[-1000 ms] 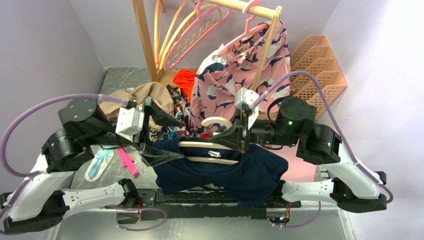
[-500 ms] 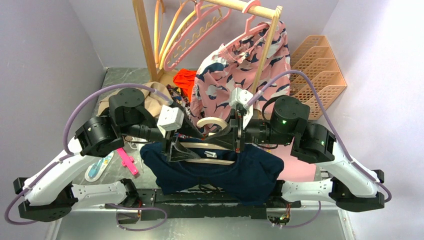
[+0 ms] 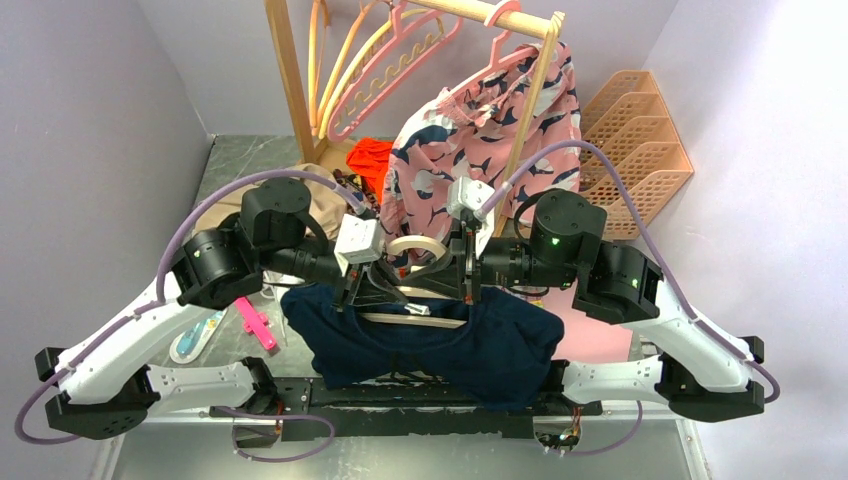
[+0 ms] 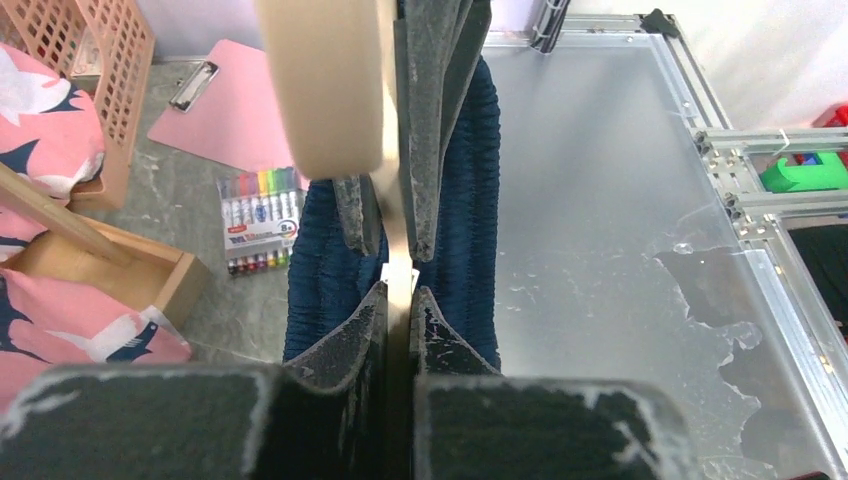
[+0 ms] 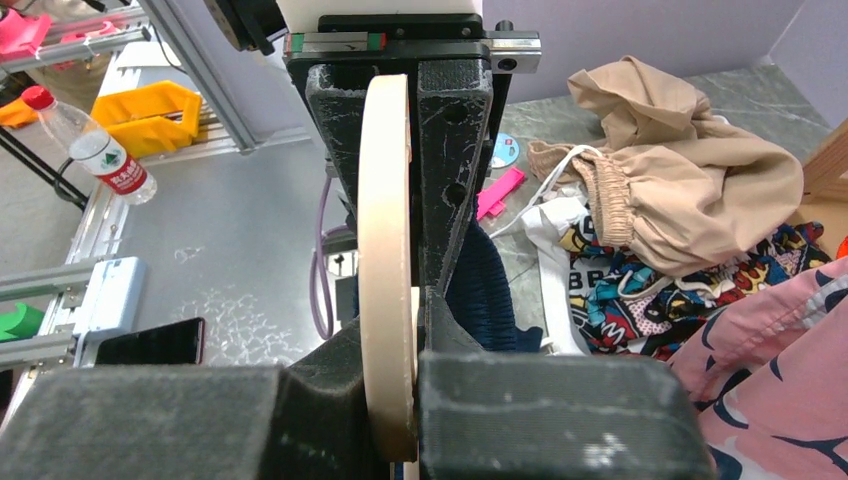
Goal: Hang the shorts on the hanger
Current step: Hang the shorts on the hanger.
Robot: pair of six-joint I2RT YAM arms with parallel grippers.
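Observation:
The navy shorts hang draped over the cream hanger, held up above the table between both arms. From the left, my left gripper is shut on the hanger's body just below the hook. My right gripper is shut on the hanger from the right. In the left wrist view, the hanger's thin edge sits pinched in my left gripper, with the shorts' ribbed waistband on both sides. In the right wrist view, the hanger is clamped in my right gripper, with the shorts behind.
A wooden rack at the back carries pink hangers and pink printed shorts. A tan garment and printed clothes lie behind the left arm. An orange basket stands at the right. A marker set and pink clipboard lie on the table.
My left arm swung right from beside the shorts to the hanger, and its open jaws shut on it. The right gripper kept its hold and shifted slightly left.

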